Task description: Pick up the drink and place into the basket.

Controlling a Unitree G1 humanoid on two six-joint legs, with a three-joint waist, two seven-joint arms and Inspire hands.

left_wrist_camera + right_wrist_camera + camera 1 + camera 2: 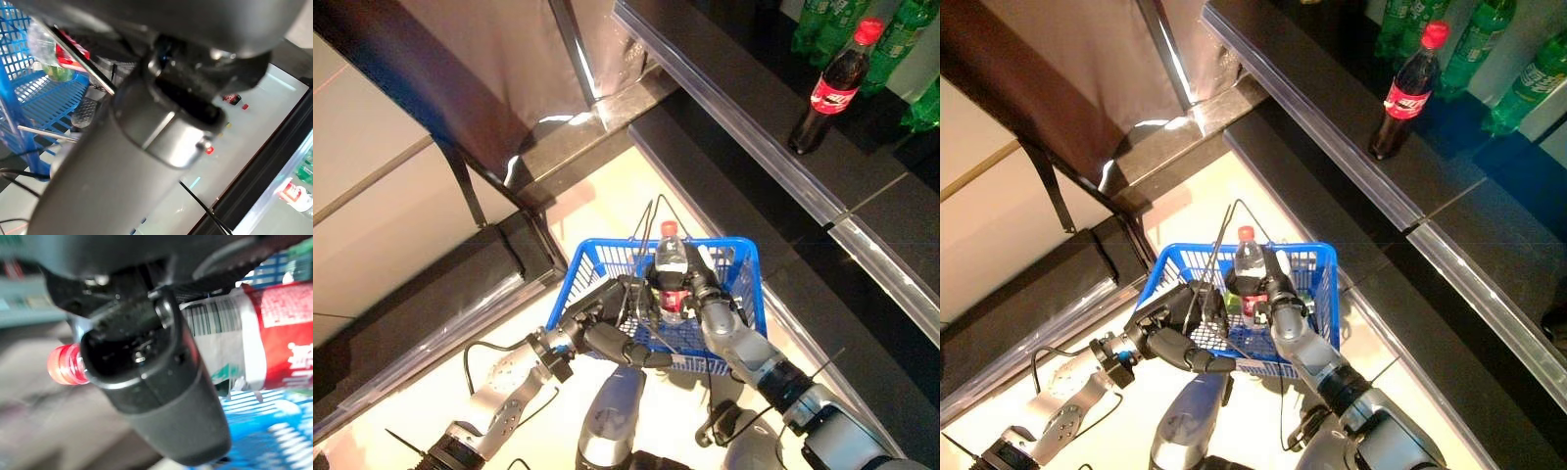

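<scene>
A clear drink bottle [671, 257] with a red cap and red label is held over the blue wire basket [751, 264]. My right hand [702, 292] is shut on its middle. The right wrist view shows my thumb [156, 396] lying across the bottle's label [288, 357], with the red cap [63, 364] past it. My left hand [602, 318] is at the basket's near left side, fingers curled round its thin metal handle [1219, 250]. From the left wrist view, the bottle [51, 54] shows over the blue mesh [44, 103]. The bottle's base shows below my hand.
A dark shelf with a clear front rail [754, 127] runs along the right. On it stand a cola bottle [827, 93] and several green bottles [842, 20]. A dark low ledge [440, 294] lies to the left, with pale floor around the basket.
</scene>
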